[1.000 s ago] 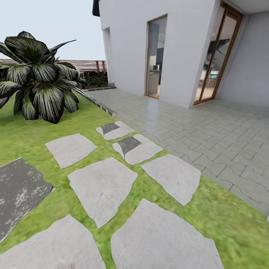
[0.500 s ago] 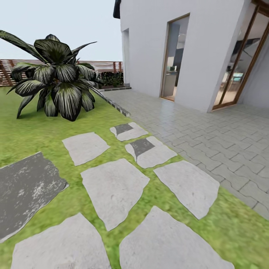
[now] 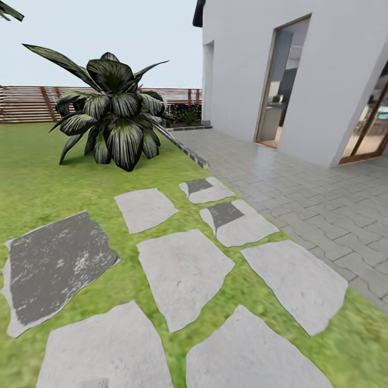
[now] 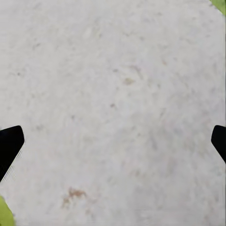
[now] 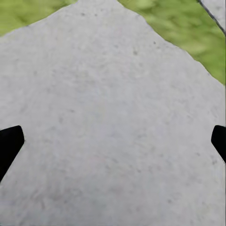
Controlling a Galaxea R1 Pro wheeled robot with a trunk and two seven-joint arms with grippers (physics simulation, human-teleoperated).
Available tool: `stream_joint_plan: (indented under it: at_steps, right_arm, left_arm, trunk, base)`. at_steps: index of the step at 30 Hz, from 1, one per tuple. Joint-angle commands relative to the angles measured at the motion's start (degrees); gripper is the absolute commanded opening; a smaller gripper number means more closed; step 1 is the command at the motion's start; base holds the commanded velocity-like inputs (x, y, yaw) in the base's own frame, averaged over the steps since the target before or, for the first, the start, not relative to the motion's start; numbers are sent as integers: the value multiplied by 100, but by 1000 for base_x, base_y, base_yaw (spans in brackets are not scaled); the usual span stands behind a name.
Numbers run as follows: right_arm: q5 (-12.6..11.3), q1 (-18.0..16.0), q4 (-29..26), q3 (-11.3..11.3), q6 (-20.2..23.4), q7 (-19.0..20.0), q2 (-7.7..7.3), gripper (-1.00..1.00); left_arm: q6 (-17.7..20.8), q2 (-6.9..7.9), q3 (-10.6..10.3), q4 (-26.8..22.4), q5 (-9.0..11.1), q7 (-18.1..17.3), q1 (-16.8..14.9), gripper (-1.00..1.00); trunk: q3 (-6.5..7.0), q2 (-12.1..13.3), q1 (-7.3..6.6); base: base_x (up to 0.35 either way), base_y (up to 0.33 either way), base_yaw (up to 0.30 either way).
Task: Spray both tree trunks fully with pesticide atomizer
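Observation:
The garden's green lawn spreads out ahead and to the left, closed off at the back by a brown slatted fence. The pesticide atomizer and both trees are out of view, but for one tree's leaf tips in the top-left corner of the head view. In the left wrist view my left gripper is open, its dark fingertips wide apart above a pale stone slab. In the right wrist view my right gripper is open too, over another grey slab bordered by grass. Nothing sits between either pair of fingers.
Irregular stepping stones and a dark slab lie in the grass just ahead. A short dark-leaved palm stands at the back left. A grey paved patio, a white house wall and a doorway are on the right.
The whole head view has shifted right, so the camera has turned left: more lawn and fence show, less of the house. The stones and the palm have not moved.

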Motion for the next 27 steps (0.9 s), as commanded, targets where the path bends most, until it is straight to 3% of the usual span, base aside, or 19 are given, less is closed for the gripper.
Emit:
stream_joint_plan:
  at_steps: [1, 13, 27]
  right_arm:
    - [1, -1, 2, -1, -16, -2, -1, 100]
    - [1, -1, -1, 10, -15, 7, -1, 100]
    - [10, -1, 17, 15, -10, 25, -1, 100]
  left_arm:
    - [-19, -2, 8, 7, 13, 2, -5, 100]
    - [-19, -3, 8, 7, 14, 2, -5, 100]
    - [-19, -5, 8, 7, 12, 2, -5, 100]
  trunk:
    - [-5, -2, 1]
    - [-5, -2, 1]
    - [-5, -2, 1]
  base:
    - [278, 0, 270]
    - [327, -21, 259]
    - [294, -190, 19]
